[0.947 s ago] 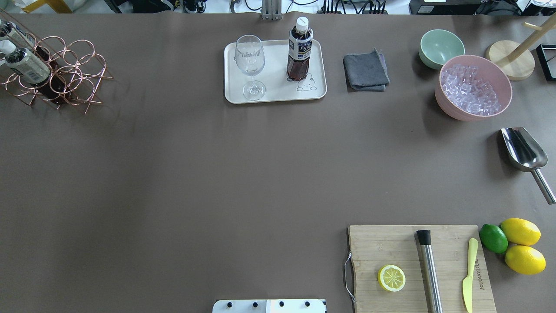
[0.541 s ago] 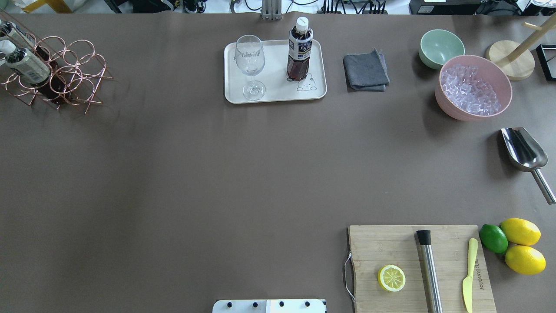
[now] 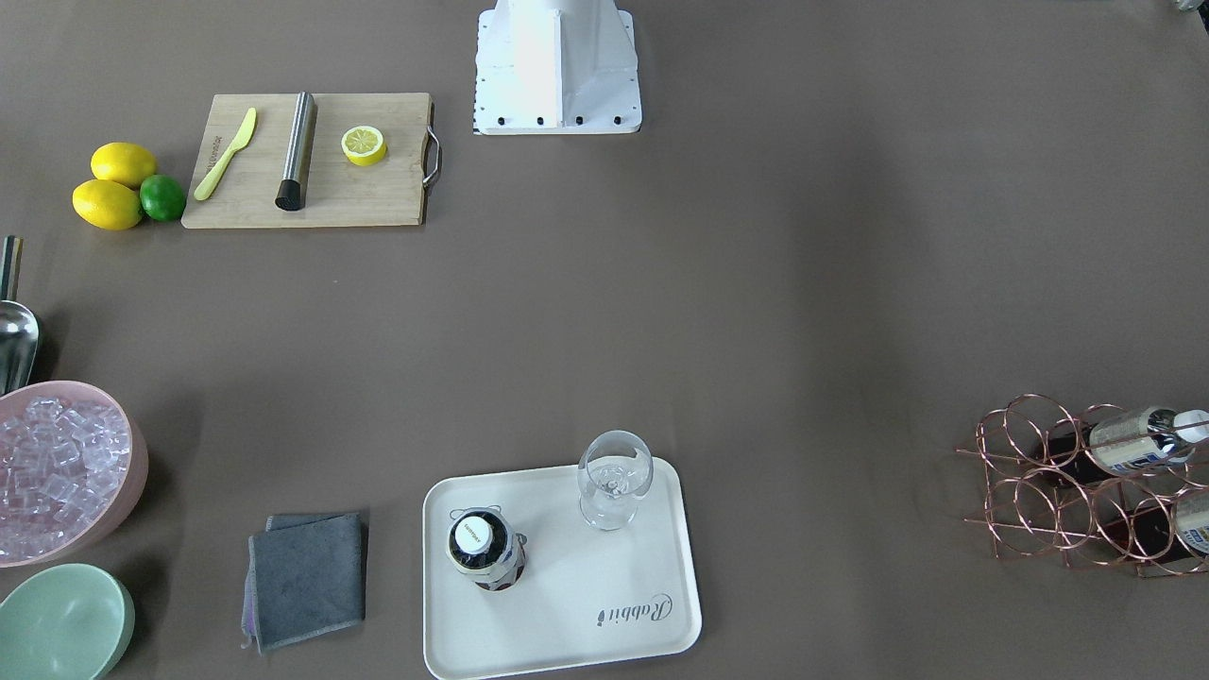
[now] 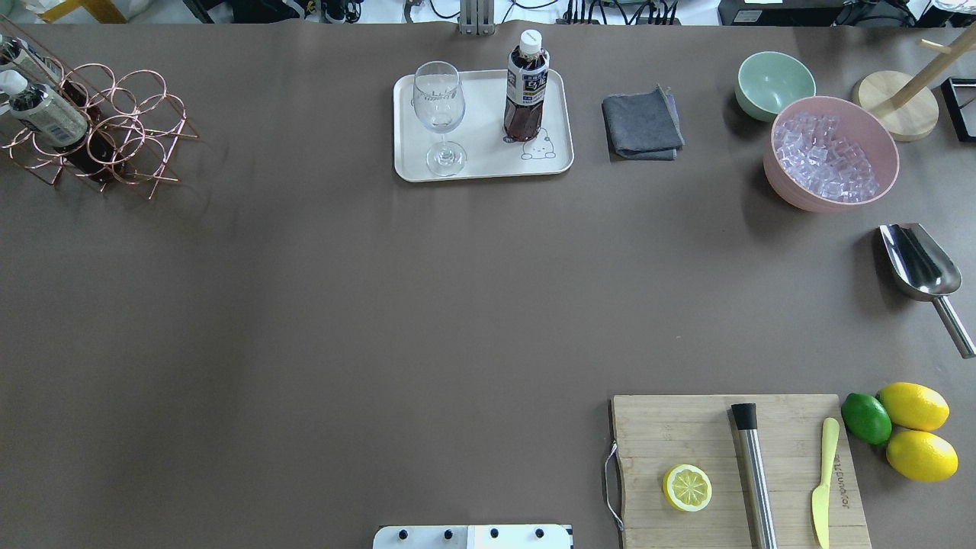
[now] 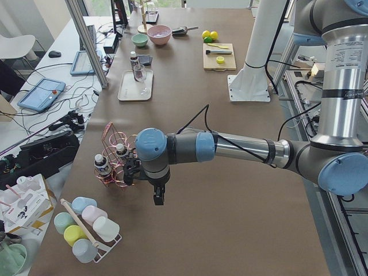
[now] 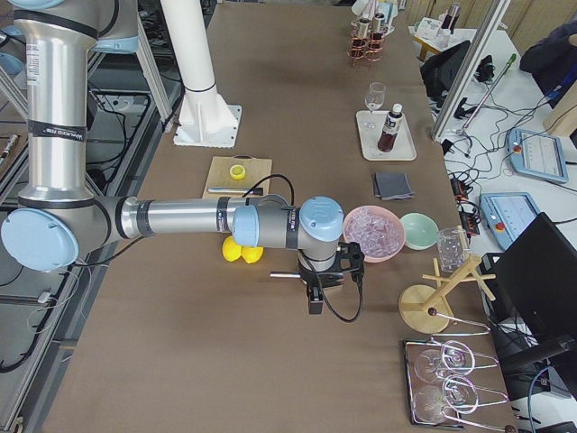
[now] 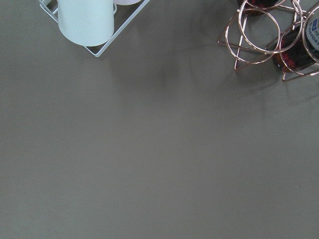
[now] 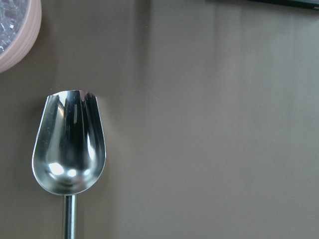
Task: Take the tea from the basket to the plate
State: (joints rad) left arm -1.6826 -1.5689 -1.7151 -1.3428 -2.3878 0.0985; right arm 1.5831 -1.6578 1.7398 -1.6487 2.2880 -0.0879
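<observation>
1 tea (image 4: 526, 95) on plate (image 4: 486, 114); basket (image 4: 126, 122): 2

Robot lab, 2 arms (image 5: 241, 148), cables (image 5: 63, 122), tablets (image 5: 41, 94)

"Rabbit" in grey script on the plate (image 3: 557, 614), 4 o'clock corner in front-facing view, tea (image 4: 526, 91) label print illegible

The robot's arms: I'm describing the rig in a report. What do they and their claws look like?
The left arm and right arm are silver-grey tubes with grey joints and pale blue round caps; upright sections carry small dark print. A black cable loops along each forearm. The left claw and right claw are small and black.
</observation>
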